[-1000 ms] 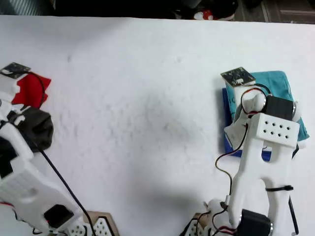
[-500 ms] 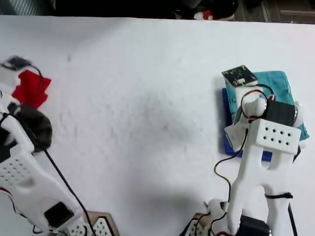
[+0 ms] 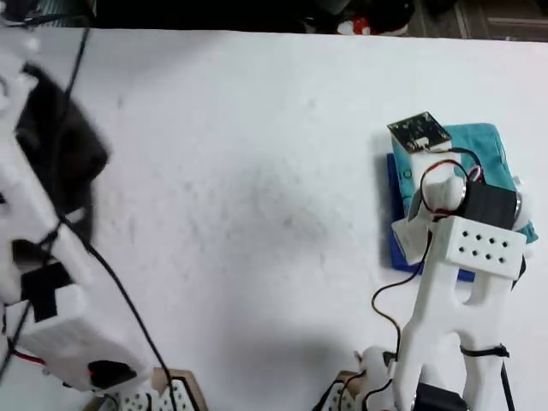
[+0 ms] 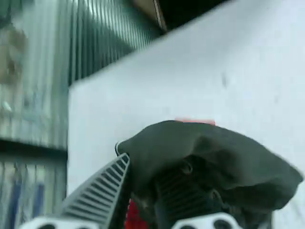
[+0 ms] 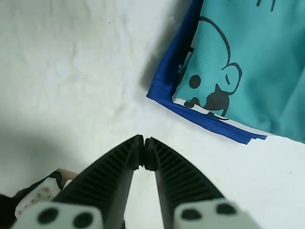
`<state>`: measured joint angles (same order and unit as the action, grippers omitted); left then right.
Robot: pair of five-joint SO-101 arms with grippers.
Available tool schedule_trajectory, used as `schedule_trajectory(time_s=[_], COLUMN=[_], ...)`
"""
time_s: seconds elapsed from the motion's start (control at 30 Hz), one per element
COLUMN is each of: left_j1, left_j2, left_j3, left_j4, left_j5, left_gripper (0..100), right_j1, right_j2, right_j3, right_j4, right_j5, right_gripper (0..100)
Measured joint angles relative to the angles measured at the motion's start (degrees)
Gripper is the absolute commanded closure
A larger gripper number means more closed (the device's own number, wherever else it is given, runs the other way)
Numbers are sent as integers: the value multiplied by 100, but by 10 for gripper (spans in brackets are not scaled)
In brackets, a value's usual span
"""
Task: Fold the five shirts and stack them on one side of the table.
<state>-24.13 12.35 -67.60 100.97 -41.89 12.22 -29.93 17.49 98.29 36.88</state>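
Note:
My left gripper (image 4: 143, 191) is shut on a black shirt (image 4: 205, 152), which hangs bunched from its fingers above the table's left side. A strip of red shirt (image 4: 195, 122) peeks out behind the black cloth. From above, the black shirt (image 3: 60, 145) hangs against the raised left arm (image 3: 43, 282). On the right of the table, a teal shirt (image 3: 484, 145) lies folded on a blue shirt (image 3: 396, 197). My right gripper (image 5: 144, 143) is shut on nothing, hovering over bare table beside the blue shirt (image 5: 209, 121) and the teal shirt (image 5: 248, 62).
The white table (image 3: 257, 171) is bare across its middle. The arms' bases (image 3: 175, 390) sit at the near edge. Beyond the far edge lies dark floor with a small red and white object (image 3: 355, 26).
The left arm has risen and swung toward the far edge, lifting the black shirt off the table; it now covers the red shirt in the high view. The right arm barely moved.

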Motion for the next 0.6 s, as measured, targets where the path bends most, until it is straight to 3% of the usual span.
schedule_trajectory(time_s=[0.37,0.6], left_j1=[2769,3262], left_j2=[-35,-202], left_j3=[-1275,-343], left_j4=[-185,149], left_j5=[18,431], left_gripper=[980,978], right_j1=[0,0], right_j2=[0,0], right_j3=[18,18], right_j4=[0,0], right_j5=[0,0], right_gripper=[981,981])
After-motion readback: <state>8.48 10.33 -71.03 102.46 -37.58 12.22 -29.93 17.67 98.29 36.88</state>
